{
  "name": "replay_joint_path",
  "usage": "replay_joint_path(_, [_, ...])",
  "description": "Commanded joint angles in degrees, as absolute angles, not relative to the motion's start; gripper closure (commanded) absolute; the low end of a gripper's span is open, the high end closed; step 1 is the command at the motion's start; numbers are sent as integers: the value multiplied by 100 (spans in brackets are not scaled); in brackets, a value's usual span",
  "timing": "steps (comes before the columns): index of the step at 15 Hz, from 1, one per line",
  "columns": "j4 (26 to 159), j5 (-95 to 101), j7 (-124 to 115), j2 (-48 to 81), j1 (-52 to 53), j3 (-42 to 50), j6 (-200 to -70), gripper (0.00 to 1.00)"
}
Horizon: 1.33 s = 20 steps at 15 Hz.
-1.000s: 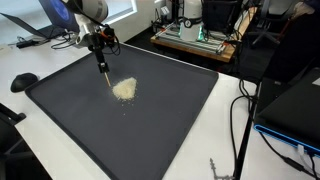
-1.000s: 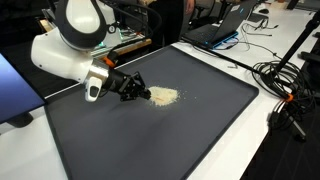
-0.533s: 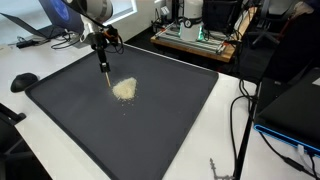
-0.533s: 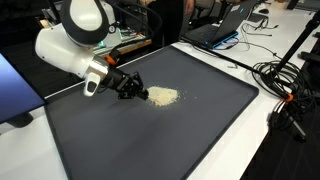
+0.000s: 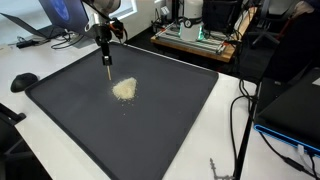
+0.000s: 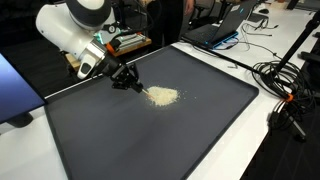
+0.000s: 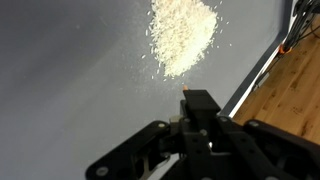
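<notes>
Tool (image 5: 104,43) clamped shut on a thin stick (image 5: 107,60), hovering beside the grain pile (image 5: 124,89) on the table (image 5: 150,130): looks mid-sweep, and the next stroke needs a low, gentle pass.

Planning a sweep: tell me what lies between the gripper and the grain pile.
Between gripper and grain pile: the held stick's tip and a few stray grains on the dark mat, seen in wrist view.
</notes>
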<state>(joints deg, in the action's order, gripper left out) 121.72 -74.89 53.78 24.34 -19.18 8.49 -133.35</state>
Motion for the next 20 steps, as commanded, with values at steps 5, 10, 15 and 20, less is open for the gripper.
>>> replay_joint_path(5, [13473,-7299,5427,940,-1288,959,-14434,97])
replay_joint_path(10, [14151,-6452,5225,202,-867,820,-15285,97])
replay_joint_path(15, [14680,-5091,4873,-261,-512,597,-15979,97])
replay_joint_path(20, [14907,-3324,3978,-293,-318,276,-16536,97])
